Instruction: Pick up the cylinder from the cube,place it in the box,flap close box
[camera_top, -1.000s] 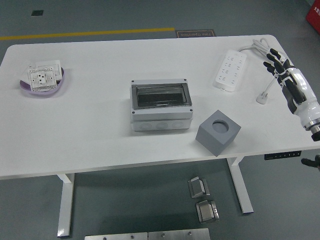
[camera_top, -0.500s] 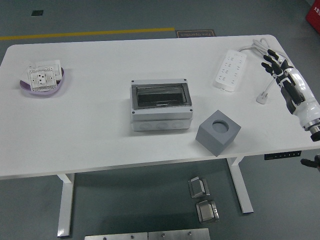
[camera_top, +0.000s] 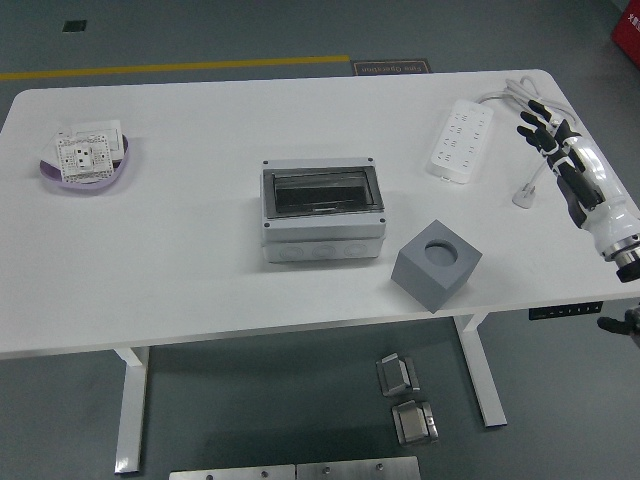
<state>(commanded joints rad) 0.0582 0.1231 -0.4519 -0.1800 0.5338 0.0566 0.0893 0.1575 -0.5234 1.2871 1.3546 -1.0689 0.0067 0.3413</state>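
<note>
Head view: the box (camera_top: 322, 213) sits near the middle of the white tabletop (camera_top: 200, 270). It is a light grey rectangular enclosure with a dark, see-through flap (camera_top: 322, 191) lying flat over its top opening and round knock-out marks along its front wall. Whether anything lies under the flap cannot be told.

To the right of the box and nearer the front edge stands the cube (camera_top: 437, 264), a darker grey block turned corner-on to the camera, apart from the box. Its top face has a round hollow that looks empty; no cylinder shows in it or anywhere on the tabletop.

The right hand (camera_top: 556, 150) reaches in from the right edge, over the far right part of the tabletop. Its black fingers (camera_top: 531, 121) are spread and fairly straight, pointing up and left, and they hold nothing. The fingertips lie close to a white cord (camera_top: 535, 178) and near a white power strip (camera_top: 461, 139); whether they touch the cord cannot be told. The hand is well apart from both cube and box.

At the far left a shallow purple dish (camera_top: 88, 173) carries white socket plates (camera_top: 83, 153).
</note>
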